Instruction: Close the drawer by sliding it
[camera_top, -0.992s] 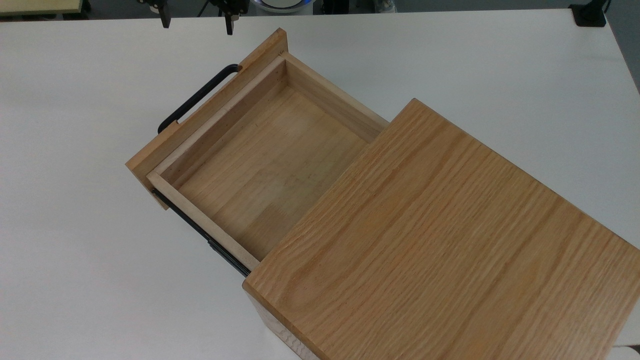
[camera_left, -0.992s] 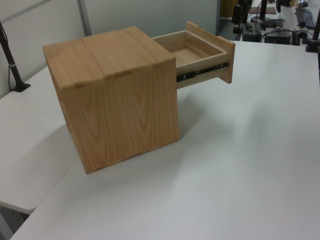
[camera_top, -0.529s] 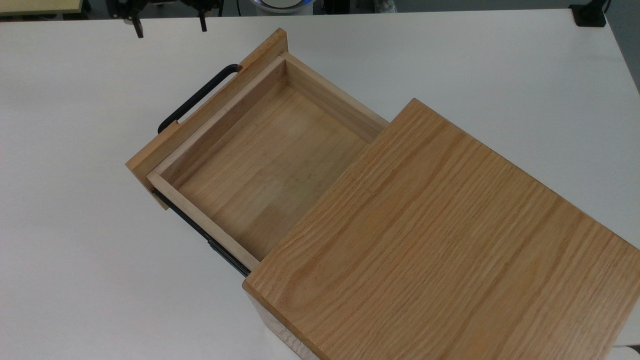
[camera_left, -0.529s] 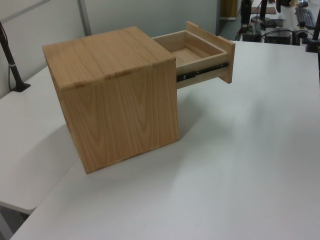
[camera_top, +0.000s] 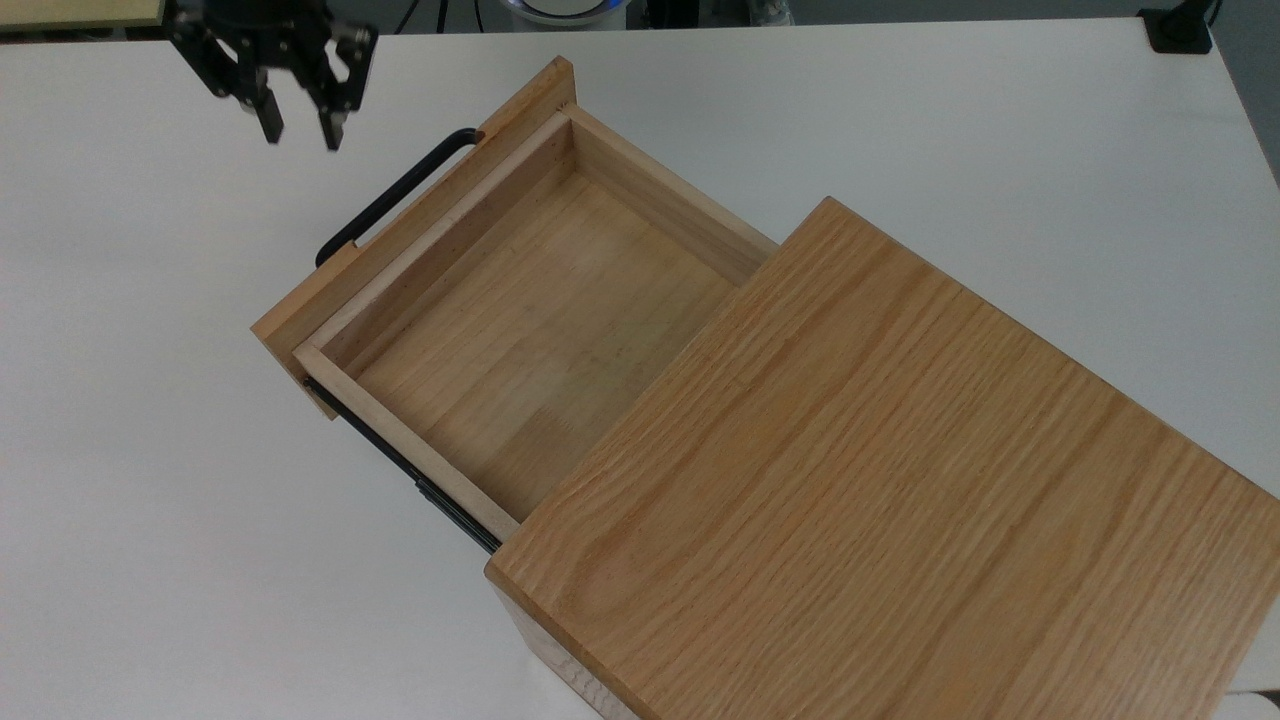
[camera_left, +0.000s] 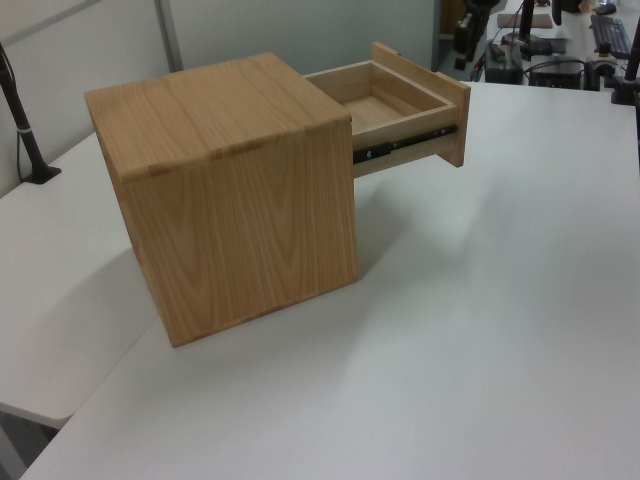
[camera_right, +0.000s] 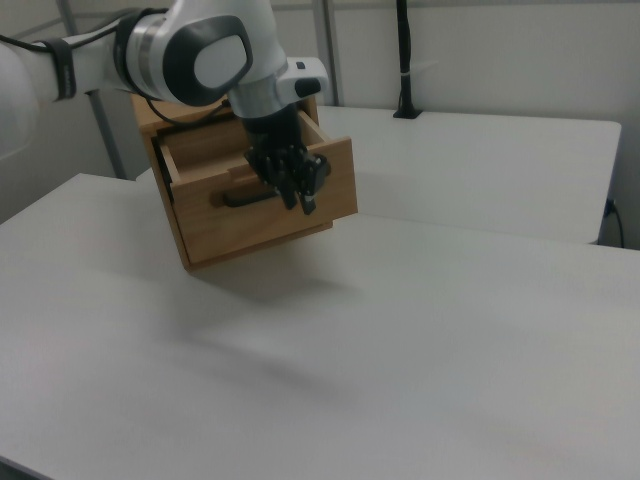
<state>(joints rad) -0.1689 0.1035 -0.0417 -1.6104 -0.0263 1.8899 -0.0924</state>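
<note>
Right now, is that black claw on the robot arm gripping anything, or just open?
Black two-finger gripper: open, holding nothing, hanging in the air short of the pulled-out light-wood drawer.

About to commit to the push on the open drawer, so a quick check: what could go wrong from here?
1. The gripper hangs just out from the handle in the top view, in front of the drawer's front panel; pushing from there could glance off or snag the handle.
2. The drawer sits far out of the cabinet, which rests loose on the table, so a skewed push might slide the cabinet instead.
</note>
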